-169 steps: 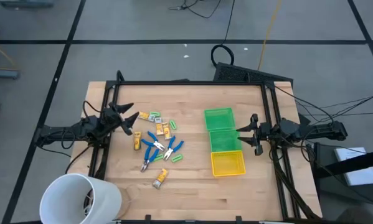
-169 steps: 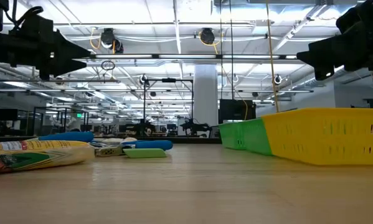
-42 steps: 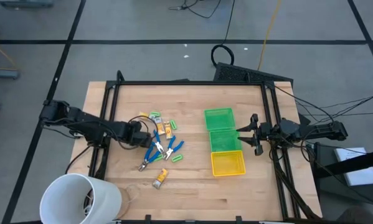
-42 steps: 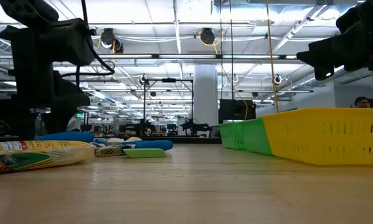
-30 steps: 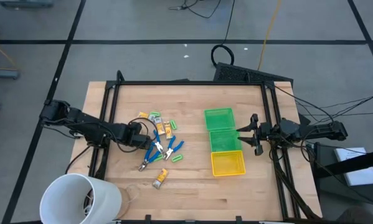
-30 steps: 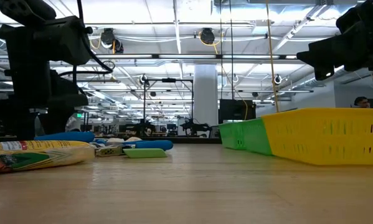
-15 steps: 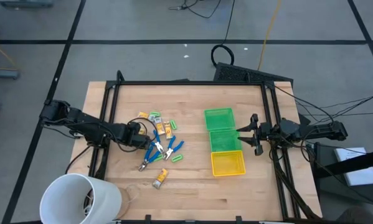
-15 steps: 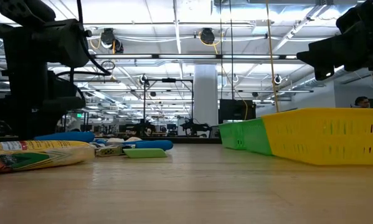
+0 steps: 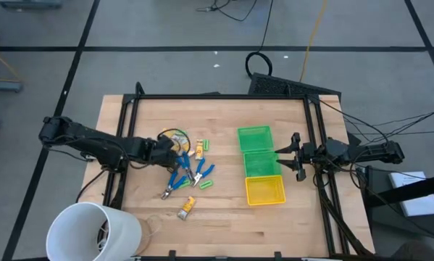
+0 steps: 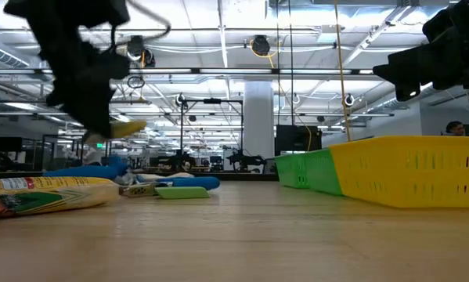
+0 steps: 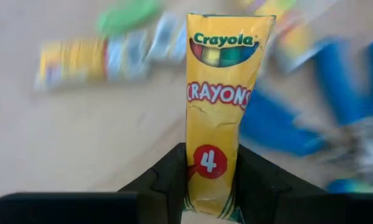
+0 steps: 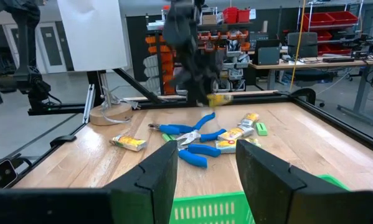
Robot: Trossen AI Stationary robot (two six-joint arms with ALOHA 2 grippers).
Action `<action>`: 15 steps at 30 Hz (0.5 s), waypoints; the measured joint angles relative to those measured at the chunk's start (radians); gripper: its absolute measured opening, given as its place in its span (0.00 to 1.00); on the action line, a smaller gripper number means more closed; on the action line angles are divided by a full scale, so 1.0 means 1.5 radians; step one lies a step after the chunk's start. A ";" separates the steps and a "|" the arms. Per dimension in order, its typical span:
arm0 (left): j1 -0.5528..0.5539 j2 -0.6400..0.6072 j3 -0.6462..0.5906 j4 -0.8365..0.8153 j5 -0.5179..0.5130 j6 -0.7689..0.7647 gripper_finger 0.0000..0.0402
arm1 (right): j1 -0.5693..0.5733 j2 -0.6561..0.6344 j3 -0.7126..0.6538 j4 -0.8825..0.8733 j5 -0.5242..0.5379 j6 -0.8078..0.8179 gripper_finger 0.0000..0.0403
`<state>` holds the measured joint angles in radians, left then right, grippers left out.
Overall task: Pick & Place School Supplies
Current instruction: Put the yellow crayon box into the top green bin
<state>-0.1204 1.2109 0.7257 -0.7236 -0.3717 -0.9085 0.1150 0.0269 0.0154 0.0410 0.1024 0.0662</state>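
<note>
The left gripper [image 11: 212, 180] pinches a yellow Crayola crayon packet [image 11: 222, 106], lifted above the wooden table [image 9: 224, 217] over blue-handled pliers [image 9: 179, 172] and green pieces [image 9: 206, 183]. Farther right, the right gripper [image 9: 295, 156] waits, fingers spread, beside the green and yellow bins [image 9: 264, 192].

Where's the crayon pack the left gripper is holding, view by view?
High view: crayon pack at the left gripper, over the pile's left edge.
Low view: upper left, yellow tip clear of the table.
Left wrist view: centre, upright between the fingers.
Right wrist view: small yellow piece under the far arm.
Shared landmark: blue-handled pliers.
</note>
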 joint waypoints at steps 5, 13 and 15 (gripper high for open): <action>-0.005 -0.009 0.062 0.061 -0.054 0.145 0.30 | 0.000 0.000 0.000 0.000 0.000 0.000 0.39; -0.006 0.020 0.073 0.320 -0.058 0.434 0.30 | 0.000 0.000 0.000 0.000 0.000 0.000 0.39; -0.006 0.026 0.074 0.367 -0.052 0.475 0.30 | 0.000 0.000 0.000 0.000 0.000 0.000 0.39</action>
<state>-0.1295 1.2500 0.8364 -0.1727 -0.4502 -0.1961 0.1150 0.0269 0.0154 0.0412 0.1025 0.0662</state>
